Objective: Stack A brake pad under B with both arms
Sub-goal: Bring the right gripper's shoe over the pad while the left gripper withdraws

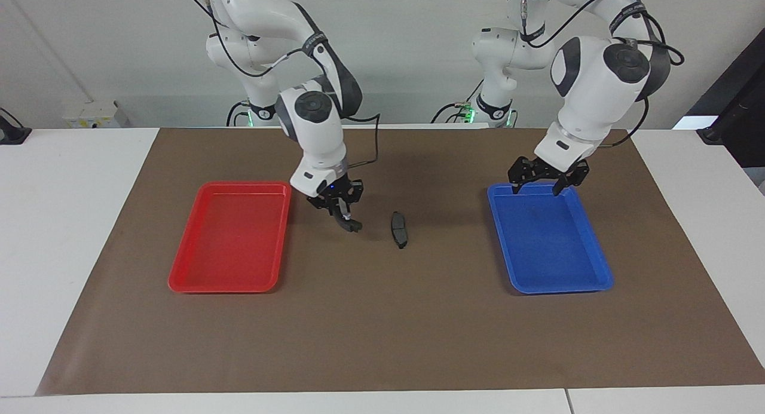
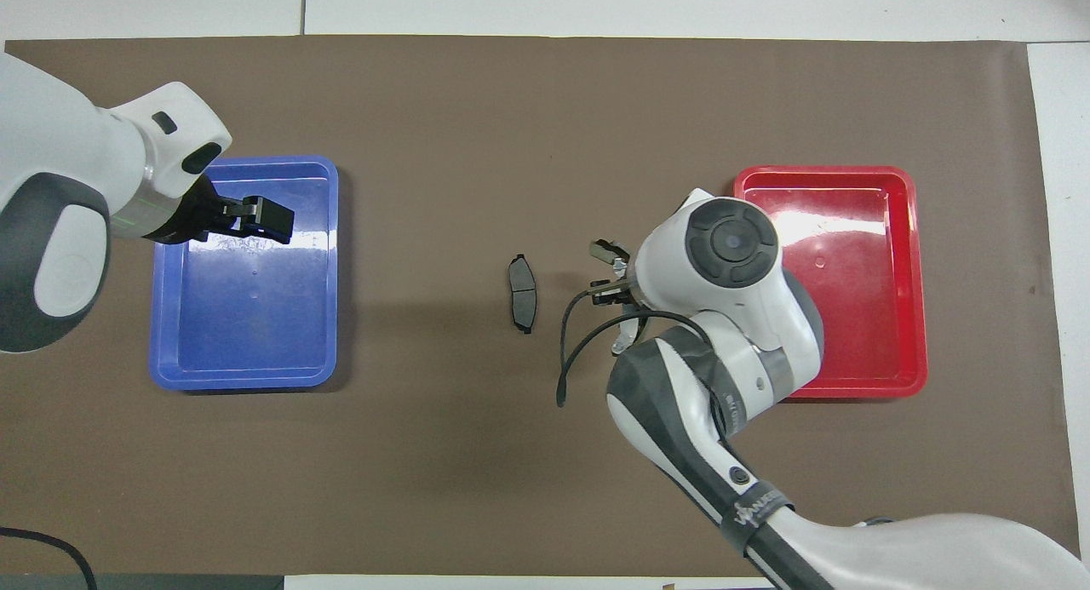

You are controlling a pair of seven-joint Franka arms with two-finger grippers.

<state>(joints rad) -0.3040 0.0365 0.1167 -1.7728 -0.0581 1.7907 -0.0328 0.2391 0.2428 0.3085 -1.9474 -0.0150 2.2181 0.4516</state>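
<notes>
At mid-mat: A brake pad [image 1: 399, 229] lies flat on the brown mat [image 1: 382, 330] with nothing on top of it. It is the landmark for every line below.
Pad's long axis: runs from nearer the robots to farther from them, with a slight curve.
Red tray [image 1: 179, 279]: well apart from the pad, toward the right arm's end of the table; nothing in it.
Blue tray [image 1: 597, 279]: well apart from the pad, toward the left arm's end; nothing in it.
Right gripper [image 1: 345, 218]: low over bare mat just beside the pad, toward the right arm's end, between pad and red tray. Not over the pad yet.
Right grip: jaws narrow, pinched on a dark piece that juts below the tips. I take it for B [image 1: 353, 226], since no second pad lies on the mat or in either tray. The wrist hides most of it from overhead.
Left gripper [image 1: 541, 184]: over the blue tray's half farther from the robots, far from the pad; fingers spread wide, holding nothing. This arm is moving.
Nearer arm: the right, by a wide margin.
Key relation: the pad lies sideways from the right gripper, toward the left arm's end, at about the same distance from the robots.
Next move, as I judge it: a short sideways carry, then a set-down with B's length matched to the pad's axis.
Risk: a skewed set-down would leave B overhanging or nudge the pad.
</notes>
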